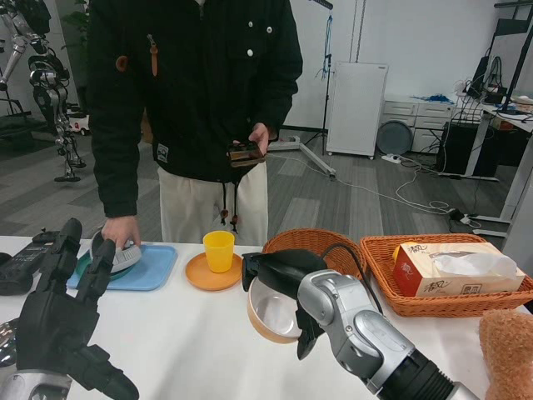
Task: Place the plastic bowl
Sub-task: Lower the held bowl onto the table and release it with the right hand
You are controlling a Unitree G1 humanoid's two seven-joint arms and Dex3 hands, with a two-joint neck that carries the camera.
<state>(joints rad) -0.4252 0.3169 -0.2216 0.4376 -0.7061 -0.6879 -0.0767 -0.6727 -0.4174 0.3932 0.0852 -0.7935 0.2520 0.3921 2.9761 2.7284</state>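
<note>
Plastic bowl (273, 312) in right hand (279, 279)

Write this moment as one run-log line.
right hand: holds plastic bowl above table | left hand: open, waiting | person's hand: on blue tray
</note>
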